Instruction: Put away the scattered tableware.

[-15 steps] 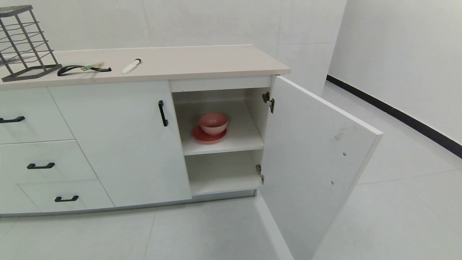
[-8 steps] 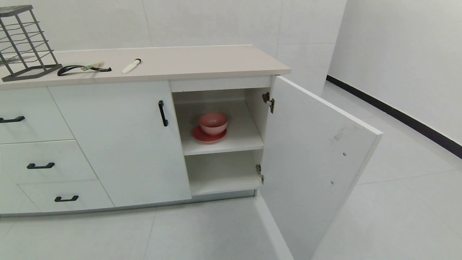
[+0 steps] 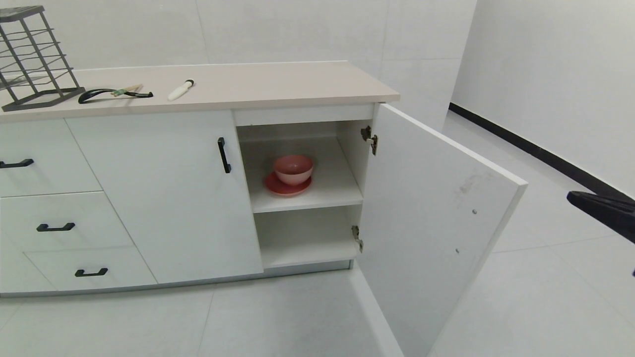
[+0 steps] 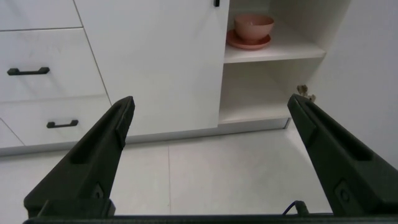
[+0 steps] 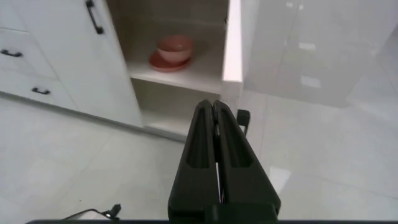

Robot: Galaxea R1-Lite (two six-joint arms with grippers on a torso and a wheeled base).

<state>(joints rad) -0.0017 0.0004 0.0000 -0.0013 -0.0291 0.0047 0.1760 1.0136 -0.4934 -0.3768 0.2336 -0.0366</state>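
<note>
A pink bowl point(image 3: 293, 169) sat on a red plate point(image 3: 286, 187) toward the left side of the open cabinet's upper shelf point(image 3: 332, 196). A black ladle point(image 3: 99, 94), chopsticks point(image 3: 127, 89) and a white-handled utensil point(image 3: 180, 90) lay near the countertop's point(image 3: 278, 84) front edge. The left gripper's point(image 4: 211, 102) jaws stood spread wide, and the right gripper's point(image 5: 213, 106) were pressed together, empty.

right pincer point(image 3: 581, 201) and wire rack point(image 3: 31, 55) are cut off at the head view's edges.
</note>
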